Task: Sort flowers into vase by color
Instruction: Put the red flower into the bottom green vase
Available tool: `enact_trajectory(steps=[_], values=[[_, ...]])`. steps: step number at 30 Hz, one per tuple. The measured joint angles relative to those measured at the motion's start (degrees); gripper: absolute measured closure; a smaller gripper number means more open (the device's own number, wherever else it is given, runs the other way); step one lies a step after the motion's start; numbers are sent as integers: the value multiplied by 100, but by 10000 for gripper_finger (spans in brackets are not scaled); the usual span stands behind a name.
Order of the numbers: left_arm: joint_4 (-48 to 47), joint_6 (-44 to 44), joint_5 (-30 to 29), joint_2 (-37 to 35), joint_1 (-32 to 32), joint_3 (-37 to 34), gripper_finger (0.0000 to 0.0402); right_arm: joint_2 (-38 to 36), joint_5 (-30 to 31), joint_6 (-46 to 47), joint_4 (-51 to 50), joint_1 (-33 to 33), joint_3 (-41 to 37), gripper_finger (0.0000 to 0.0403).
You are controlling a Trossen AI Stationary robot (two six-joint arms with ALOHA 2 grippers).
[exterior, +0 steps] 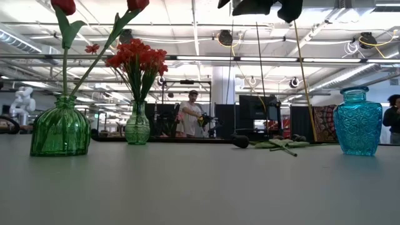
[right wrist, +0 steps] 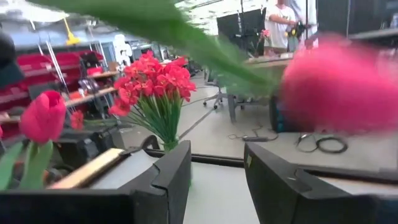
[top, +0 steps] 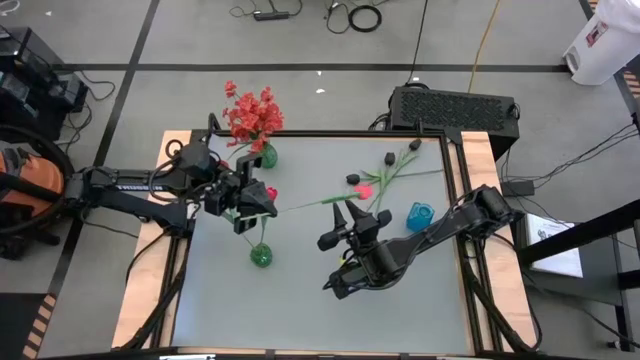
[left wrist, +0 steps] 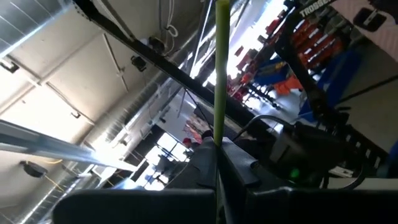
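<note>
The worktop (top: 300, 310) is a grey surface with pale wooden side rails.

The left arm (top: 120, 185) extends in from the worktop's left side. The left tool (top: 252, 212) is positioned above the near green vase (top: 261, 256). Its fingers are pressed together on a long green stem (left wrist: 219, 74); in the high view this stem (top: 315, 203) runs from the tool toward the worktop's centre, ending at a red tulip bud (top: 364, 190).

The right arm (top: 440, 235) reaches in from the right side. The right tool (top: 350, 222) sits near the worktop's centre with its fingers (right wrist: 163, 180) spread and nothing between them. In the right wrist view a blurred pink-red bud (right wrist: 339, 84) lies close ahead of this tool.

The near green vase (exterior: 60, 130) already contains two red tulip buds on green stems, seen in the low view. The far green vase (top: 266, 155) stands near the rear edge and holds a spray of red clustered blossoms (top: 250, 115).

The blue vase (top: 420, 215) stands on the right half of the worktop, just beside the right arm, with no flower in it.

Black blooms (top: 389, 158) on green stems lie flat on the worktop behind the blue vase, toward the rear right.

A person (exterior: 192, 114) stands in the room beyond the worktop.
</note>
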Motion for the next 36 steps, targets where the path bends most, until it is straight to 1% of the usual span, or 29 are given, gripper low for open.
enact_trajectory(steps=[3, 9, 11, 14, 17, 20, 25, 30, 33, 36], values=[[16, 144, -142, -13, 20, 0, 399, -58, 4, -645, 59, 0, 1, 261], [-82, 1046, -364, -89, 53, 0, 399, -60, -63, -1386, 342, -2, 2, 261], [-192, 1338, -450, -103, 57, 0, 399, -60, -183, -1446, 359, -2, 2, 261], [-615, 1709, -493, -103, 59, 2, 399, -56, -172, -1385, 362, 24, 2, 261], [-1113, 2492, -613, -101, 55, 2, 399, -103, -24, -1165, 387, 60, 2, 261], [-1390, 3212, -657, -100, 55, 2, 399, -232, -6, -919, 416, 73, 2, 261], [-1339, 3750, -657, -98, 55, 0, 399, -464, 4, -759, 720, 70, 2, 261], [-1339, 4184, -662, -98, 55, 0, 399, -755, 8, -1322, 1311, 59, 2, 261], [-1331, 4211, -861, -98, 55, 0, 399, -950, -18, -1801, 1801, 59, 2, 261], [-1330, 4223, -1023, -98, 57, 0, 399, -1173, -261, -2246, 2381, 46, 2, 261]])
